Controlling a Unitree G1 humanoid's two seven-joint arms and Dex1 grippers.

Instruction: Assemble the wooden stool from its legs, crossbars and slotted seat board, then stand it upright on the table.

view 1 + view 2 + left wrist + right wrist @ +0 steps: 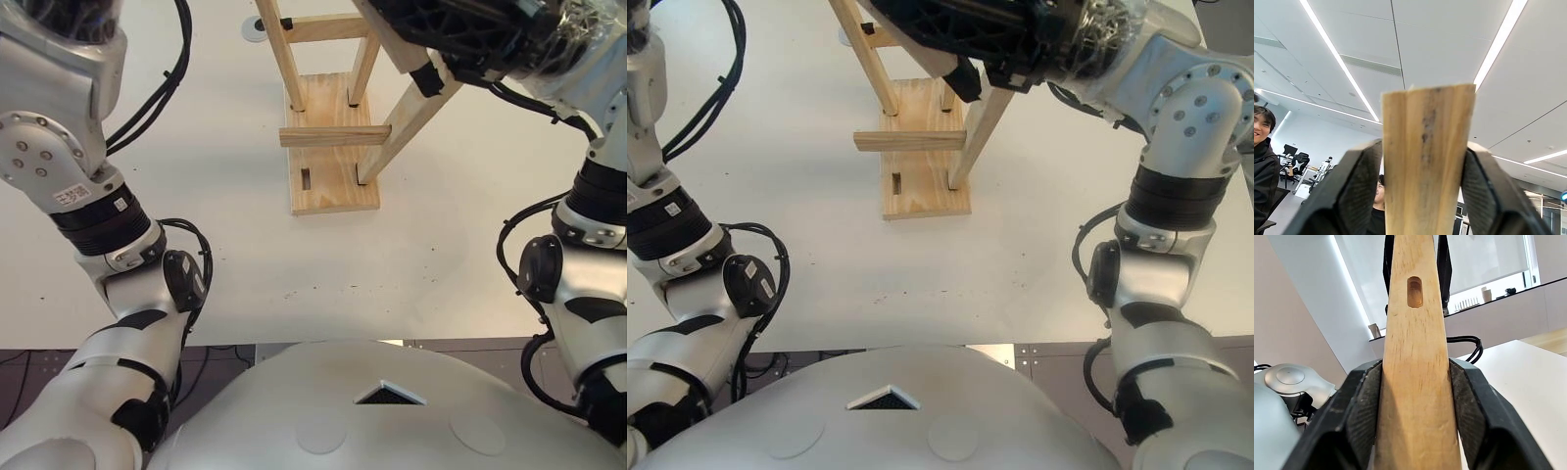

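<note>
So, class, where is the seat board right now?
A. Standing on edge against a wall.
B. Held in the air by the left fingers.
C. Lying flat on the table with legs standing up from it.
C: the seat board lies flat on the table, with legs rising from it.

Fingers [1364, 416] clamp what seems a wooden leg [1418, 382].

Passable over the white table [460, 235] across mid frame; blocked at upper centre by seat board [333, 191], slanted legs [407, 117], crossbar [333, 135].
</note>
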